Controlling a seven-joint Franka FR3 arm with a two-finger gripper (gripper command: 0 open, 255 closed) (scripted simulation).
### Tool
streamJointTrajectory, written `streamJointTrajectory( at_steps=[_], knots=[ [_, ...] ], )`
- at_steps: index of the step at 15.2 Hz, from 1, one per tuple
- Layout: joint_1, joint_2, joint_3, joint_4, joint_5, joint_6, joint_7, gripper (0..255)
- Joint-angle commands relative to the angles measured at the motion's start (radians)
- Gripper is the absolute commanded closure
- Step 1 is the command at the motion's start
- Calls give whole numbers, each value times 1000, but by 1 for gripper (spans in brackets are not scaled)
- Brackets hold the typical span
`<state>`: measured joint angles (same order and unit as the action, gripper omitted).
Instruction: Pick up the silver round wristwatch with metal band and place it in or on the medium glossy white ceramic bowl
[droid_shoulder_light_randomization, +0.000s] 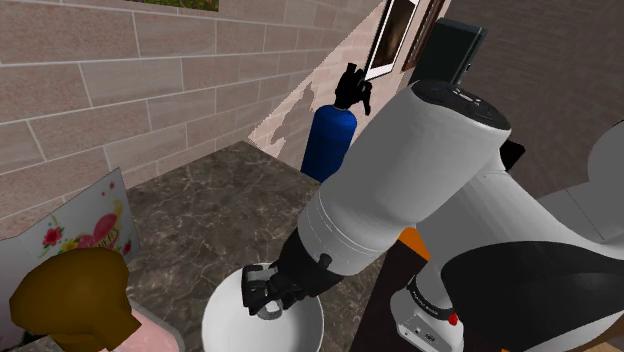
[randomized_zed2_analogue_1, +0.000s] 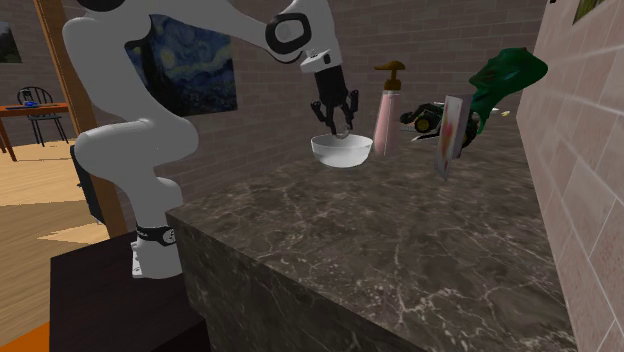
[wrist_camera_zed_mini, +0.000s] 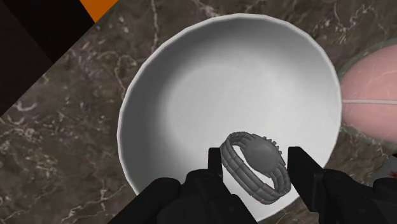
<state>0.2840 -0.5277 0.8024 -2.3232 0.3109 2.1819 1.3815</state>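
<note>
We find the wristwatch over the white bowl. It is inside the rim but off the bowl's middle, toward the bottom of the wrist view; a pink pump bottle stands just beside the bowl. The jaws are at a narrow gap, with one black finger against each side of the grey band, so they seem to clasp the watch with its round face turned up (a band gives flatter sides to press on than a round case would). We judge it to be carried, not lying on the bowl's floor.

In the second exterior view the jaws point straight down into the bowl, which sits on the dark marbled bench. We take this low hold to be deliberate: a short drop keeps the watch from bouncing over the rim. By our reading only the release remains, so the next move is to open the jaws and lift straight up from the bowl.
</note>
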Motion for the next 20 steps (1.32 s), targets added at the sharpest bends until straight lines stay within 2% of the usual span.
streamJointTrajectory(
  at_steps=[1,7,8,13,17,20],
  knots=[
    [0,2,3,-10,1,13,-1,255],
    [0,2,3,-10,1,13,-1,255],
    [0,2,3,-10,1,13,-1,0],
    [0,2,3,-10,1,13,-1,0],
    [27,-60,-59,62,6,-124,-12,0],
    [27,-60,-59,62,6,-123,-12,0]
  ],
)
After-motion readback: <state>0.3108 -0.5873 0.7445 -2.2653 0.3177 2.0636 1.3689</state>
